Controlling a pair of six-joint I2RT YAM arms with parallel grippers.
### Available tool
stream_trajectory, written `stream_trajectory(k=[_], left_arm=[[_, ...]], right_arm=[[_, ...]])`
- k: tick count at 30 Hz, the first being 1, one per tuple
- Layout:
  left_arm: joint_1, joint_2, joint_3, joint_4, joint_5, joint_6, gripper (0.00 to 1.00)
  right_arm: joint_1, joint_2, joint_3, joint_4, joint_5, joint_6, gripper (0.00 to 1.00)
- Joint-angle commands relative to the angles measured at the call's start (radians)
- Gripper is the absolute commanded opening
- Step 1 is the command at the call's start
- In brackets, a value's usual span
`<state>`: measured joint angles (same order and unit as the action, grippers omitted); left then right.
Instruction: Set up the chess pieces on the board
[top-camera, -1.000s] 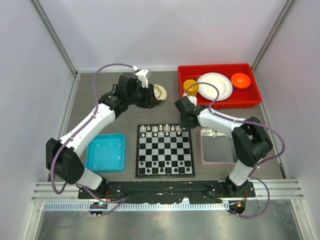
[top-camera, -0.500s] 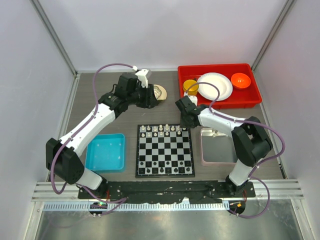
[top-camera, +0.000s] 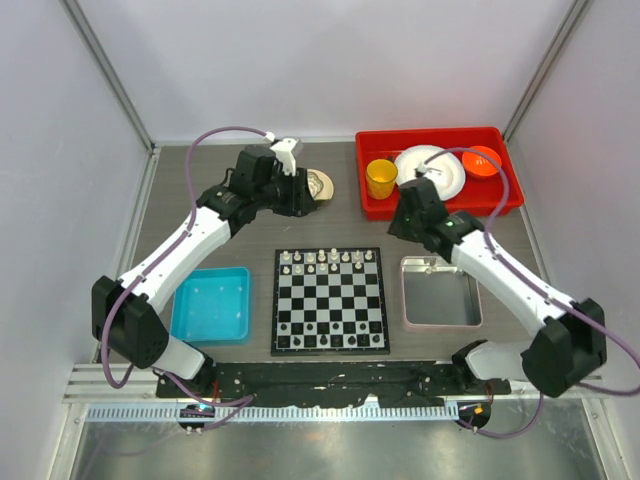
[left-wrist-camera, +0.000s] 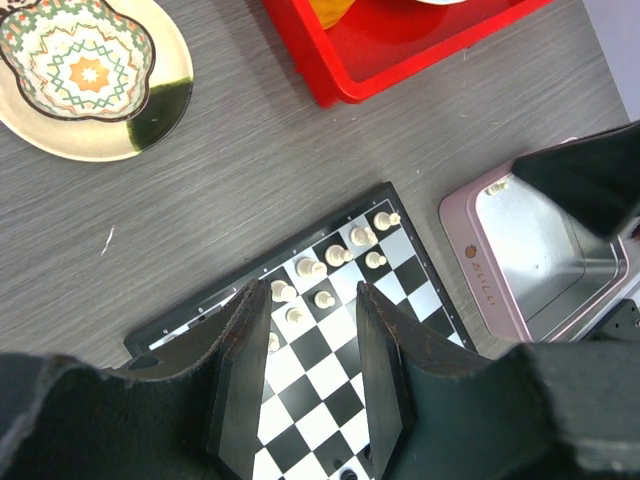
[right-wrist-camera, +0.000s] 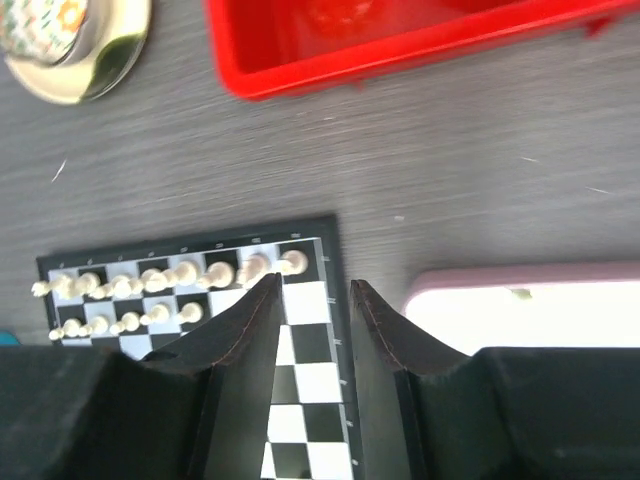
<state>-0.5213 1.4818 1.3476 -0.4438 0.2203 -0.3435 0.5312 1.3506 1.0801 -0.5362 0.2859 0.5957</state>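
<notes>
Right wrist: right tool parted, empty; board corner shows between tips; chess pieces left, seemingly two rows.

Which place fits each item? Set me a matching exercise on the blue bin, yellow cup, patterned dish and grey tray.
Things:
1 blue bin
2 yellow cup
3 patterned dish
4 grey tray

Places:
A in the red bin
B right of the board
C left of the board
D on the table beyond the board's far edge

Pairs: 1-C, 2-A, 3-D, 4-B
</notes>
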Motion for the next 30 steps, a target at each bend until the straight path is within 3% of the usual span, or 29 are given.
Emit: stream_trajectory(k=[1,6,13,22,30], left_arm=[[0.007,0.0,0.028,0.007,0.001,0.014,0.43],[0.007,-0.015,0.053,-0.026,-0.009,0.014,0.43],[0.007,-0.066,-0.045,-0.012,-0.038,0.024,0.44],[0.007,-0.075,-0.084,0.016,-0.041,0.043,0.44],[0.007,-0.074,-0.085,0.013,-0.048,0.044,0.44]], right_arm=[[-0.1,-0.119,-0.046,-0.137,0.056,0.033,0.39],[-0.149,-0.171,-0.103,-0.209,0.085,0.026,0.38],[-0.267,-0.183,-0.206,-0.196,0.012,0.02,0.37],[-0.388,-0.166,-0.292,-0.101,-0.097,-0.008,0.36],[-0.422,-0.145,-0.338,-0.016,-0.177,-0.022,0.35]])
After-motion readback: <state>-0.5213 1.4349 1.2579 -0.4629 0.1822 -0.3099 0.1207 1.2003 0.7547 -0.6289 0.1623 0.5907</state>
